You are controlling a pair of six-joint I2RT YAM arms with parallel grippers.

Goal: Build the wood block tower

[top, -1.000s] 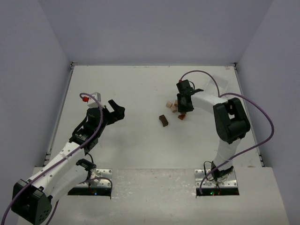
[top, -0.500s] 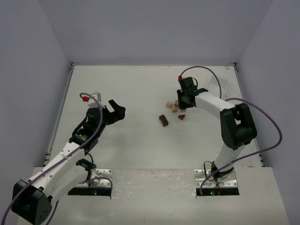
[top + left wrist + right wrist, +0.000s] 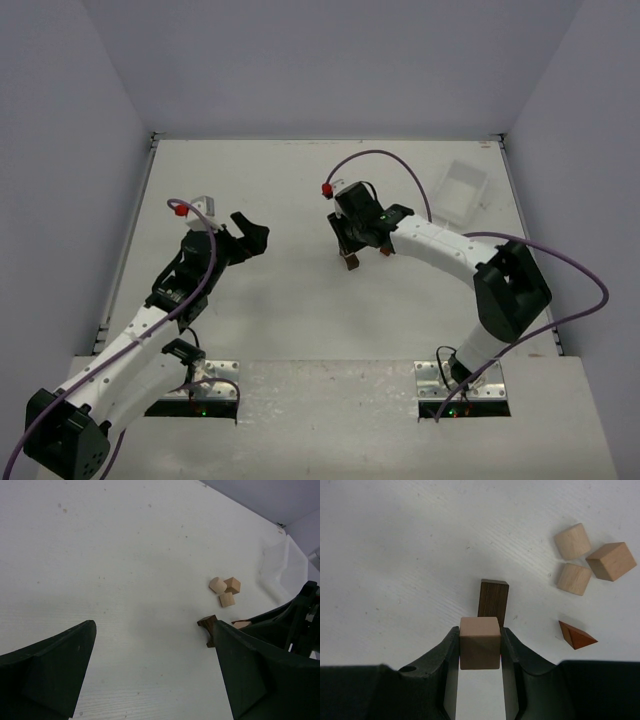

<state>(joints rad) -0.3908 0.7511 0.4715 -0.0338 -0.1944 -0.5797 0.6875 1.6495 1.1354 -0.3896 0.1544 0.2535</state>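
Pincer of right arm (image 3: 480, 631) tight around tan cube (image 3: 479, 643), just beside dark block (image 3: 493, 598).

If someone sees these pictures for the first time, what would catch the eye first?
The right gripper stands out first: near the middle of the top view, it is shut on a pinkish-tan cube, right at one end of a dark brown block. In the right wrist view, three pale blocks and a reddish-brown wedge lie loose nearby. The left gripper hangs wide open and empty at the left.
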